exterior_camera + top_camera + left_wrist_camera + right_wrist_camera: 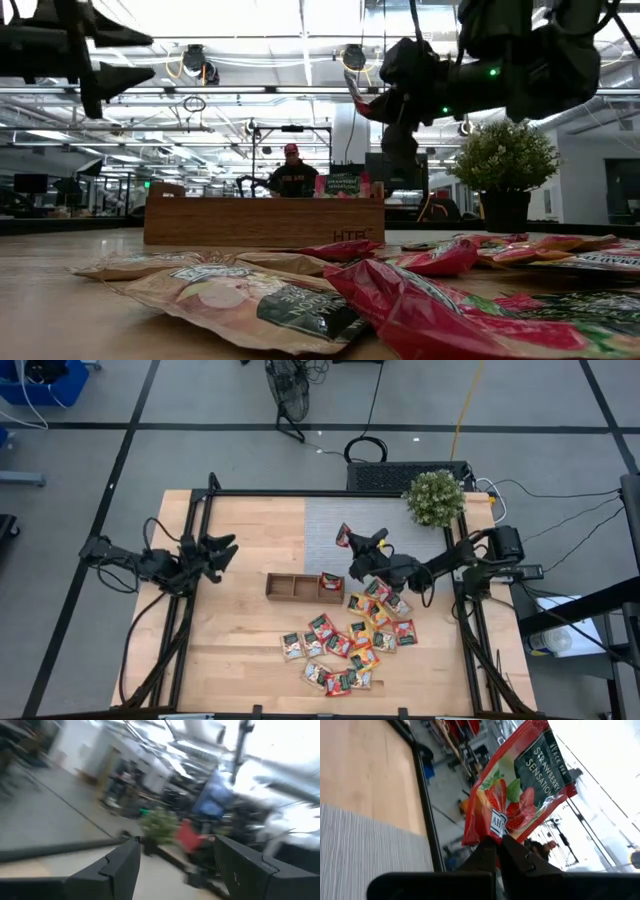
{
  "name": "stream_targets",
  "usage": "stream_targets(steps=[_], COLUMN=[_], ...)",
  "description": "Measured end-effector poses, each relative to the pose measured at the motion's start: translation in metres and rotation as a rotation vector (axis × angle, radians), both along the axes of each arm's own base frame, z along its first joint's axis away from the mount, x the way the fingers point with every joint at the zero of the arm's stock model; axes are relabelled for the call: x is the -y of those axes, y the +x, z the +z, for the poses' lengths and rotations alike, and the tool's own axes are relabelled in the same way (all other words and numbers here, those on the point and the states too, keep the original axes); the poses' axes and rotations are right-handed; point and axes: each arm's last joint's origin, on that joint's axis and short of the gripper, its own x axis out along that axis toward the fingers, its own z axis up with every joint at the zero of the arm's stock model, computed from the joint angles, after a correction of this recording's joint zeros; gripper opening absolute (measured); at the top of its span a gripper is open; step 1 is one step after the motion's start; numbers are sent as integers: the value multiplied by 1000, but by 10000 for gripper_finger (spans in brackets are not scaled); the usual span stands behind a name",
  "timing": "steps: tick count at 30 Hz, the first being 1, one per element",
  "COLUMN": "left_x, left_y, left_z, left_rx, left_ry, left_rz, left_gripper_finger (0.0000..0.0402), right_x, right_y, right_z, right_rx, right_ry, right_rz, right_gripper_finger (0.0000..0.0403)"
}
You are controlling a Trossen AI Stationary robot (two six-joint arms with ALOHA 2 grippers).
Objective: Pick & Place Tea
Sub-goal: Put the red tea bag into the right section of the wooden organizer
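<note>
Nearest us in the low view, a heap of loose tea sachets (pixel 300 300) fills the lower half of the frame on the bench (pixel 240 650); from above they spread across the lower right of centre. Just right of centre in the high view, our right gripper (pixel 352 543) has its jaws pinched narrow on one corner of a red strawberry sachet (pixel 520 785), lifted clear of the bench just above the wooden tray (pixel 303 587), whose right-hand compartment already shows a sachet. We judge the step in hand is carrying this packet to the tray; doing it well means lining the flat packet up with a compartment and lowering it before release. The sachet hangs edge-on, its long axis running away from the jaws. Our left gripper (pixel 222 552) waits at centre left, jaws spread wide and empty.
</note>
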Motion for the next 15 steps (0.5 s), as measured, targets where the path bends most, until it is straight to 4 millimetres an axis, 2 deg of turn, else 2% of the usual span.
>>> stream_targets(steps=[4,15], left_x=[-5,-15], left_y=[-1,-2], left_z=[-4,-8], left_rx=[-65,-1], left_ry=[-8,-158], left_rz=[156,298], left_gripper_finger=[251,251], right_x=[8,20], right_y=[7,24], right_z=[1,2], right_rx=[16,58], right_ry=[1,17], right_rz=[12,77], right_gripper_finger=[0,0])
